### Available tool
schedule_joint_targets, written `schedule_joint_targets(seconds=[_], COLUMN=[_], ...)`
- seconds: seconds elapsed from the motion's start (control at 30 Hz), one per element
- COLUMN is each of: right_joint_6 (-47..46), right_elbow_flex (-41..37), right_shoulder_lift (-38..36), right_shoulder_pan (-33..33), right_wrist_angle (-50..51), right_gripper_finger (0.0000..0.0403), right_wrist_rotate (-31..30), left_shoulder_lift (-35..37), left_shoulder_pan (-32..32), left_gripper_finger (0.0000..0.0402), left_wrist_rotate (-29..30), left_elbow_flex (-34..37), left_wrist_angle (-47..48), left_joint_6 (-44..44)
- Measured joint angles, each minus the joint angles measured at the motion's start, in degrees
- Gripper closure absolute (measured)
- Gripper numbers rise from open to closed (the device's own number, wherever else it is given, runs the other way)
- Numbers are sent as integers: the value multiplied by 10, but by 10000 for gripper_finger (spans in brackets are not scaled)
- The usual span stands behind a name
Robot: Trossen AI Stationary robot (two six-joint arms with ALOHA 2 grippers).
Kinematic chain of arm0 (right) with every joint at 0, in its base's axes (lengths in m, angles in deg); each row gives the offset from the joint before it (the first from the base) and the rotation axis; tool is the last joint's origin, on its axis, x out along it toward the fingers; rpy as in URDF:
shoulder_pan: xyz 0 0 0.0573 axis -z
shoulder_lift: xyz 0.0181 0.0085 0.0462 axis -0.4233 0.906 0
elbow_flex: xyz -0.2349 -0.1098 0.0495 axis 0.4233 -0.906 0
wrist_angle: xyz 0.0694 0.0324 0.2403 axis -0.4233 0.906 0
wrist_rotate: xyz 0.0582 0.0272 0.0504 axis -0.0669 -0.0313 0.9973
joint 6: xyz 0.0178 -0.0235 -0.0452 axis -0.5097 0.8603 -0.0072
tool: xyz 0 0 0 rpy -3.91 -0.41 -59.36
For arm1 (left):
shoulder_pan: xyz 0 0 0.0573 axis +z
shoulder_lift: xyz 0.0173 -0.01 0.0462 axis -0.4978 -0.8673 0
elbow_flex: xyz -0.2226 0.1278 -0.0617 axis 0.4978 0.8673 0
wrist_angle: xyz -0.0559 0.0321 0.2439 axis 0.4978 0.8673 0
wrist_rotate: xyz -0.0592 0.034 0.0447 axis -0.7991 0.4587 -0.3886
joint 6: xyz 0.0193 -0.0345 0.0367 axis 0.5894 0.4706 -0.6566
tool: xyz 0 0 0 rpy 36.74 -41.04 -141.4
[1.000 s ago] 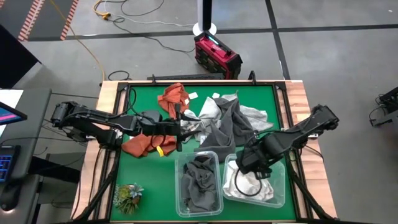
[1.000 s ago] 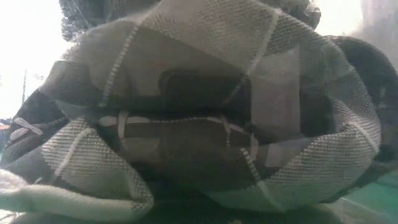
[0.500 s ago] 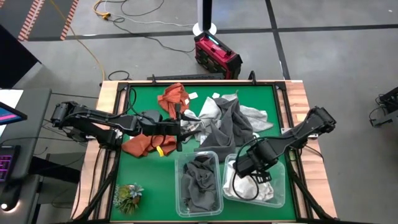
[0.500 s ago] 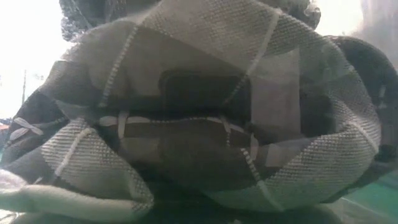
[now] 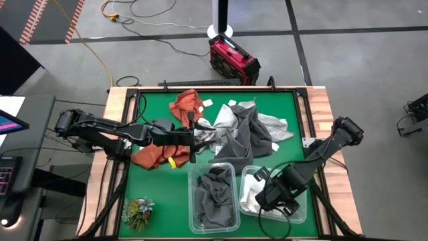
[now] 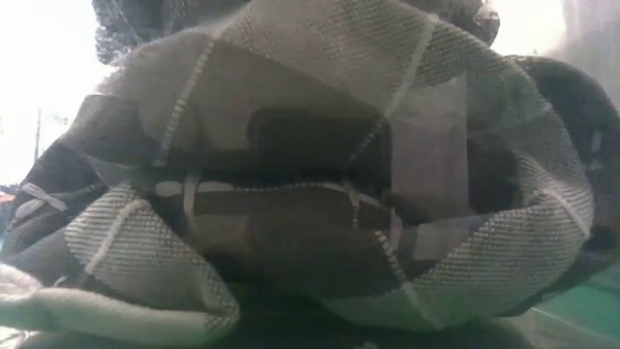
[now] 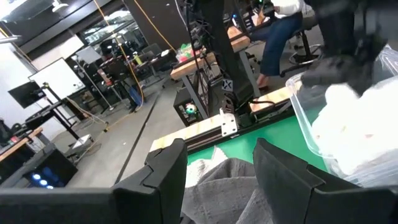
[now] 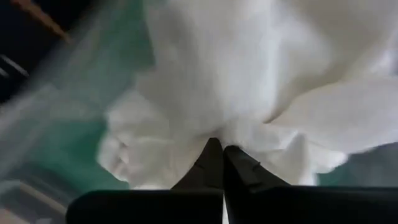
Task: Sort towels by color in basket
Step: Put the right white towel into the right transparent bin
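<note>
Landmark: clear bin of dark grey towels (image 5: 214, 197) at the near edge of the green mat (image 5: 267, 100).

Right gripper (image 8: 222, 149), over the clear bin (image 5: 302, 207) just right of the landmark, fingers pressed together against white towels (image 8: 249, 74); grasp unclear.

Left gripper (image 7: 217, 163), beyond the landmark's left corner, fingers apart over a grey towel (image 7: 230, 186), holding nothing.

Rust towels (image 5: 187, 104) and grey towels (image 5: 251, 130) heaped beyond the landmark.
</note>
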Motion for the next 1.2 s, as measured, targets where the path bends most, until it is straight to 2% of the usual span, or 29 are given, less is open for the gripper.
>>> schedule_joint_targets(seconds=[0.13,0.23,0.4,0.57,0.7,0.83,1.03,1.2], right_joint_6=[6,12,24,14,-33,-90,-123,-136], right_elbow_flex=[-101,-170,-212,-196,-172,-141,-49,46], right_shoulder_lift=[0,-3,2,1,1,1,1,0], right_shoulder_pan=[-4,-8,-10,-11,-11,-11,-6,7], right_wrist_angle=[-67,-128,-150,-143,-123,-69,44,146], right_gripper_finger=[373,380,383,343,309,254,159,137], right_wrist_rotate=[-4,-23,1,4,4,9,11,-26], left_shoulder_lift=[0,0,0,0,0,0,0,0], left_shoulder_pan=[0,0,0,0,0,0,0,0], left_gripper_finger=[228,228,228,228,228,228,228,228], left_wrist_rotate=[0,0,2,5,7,7,8,8], left_elbow_flex=[0,0,0,0,0,0,0,0], left_wrist_angle=[2,5,4,4,5,10,9,8], left_joint_6=[0,0,-1,-3,-4,-4,-3,-2])
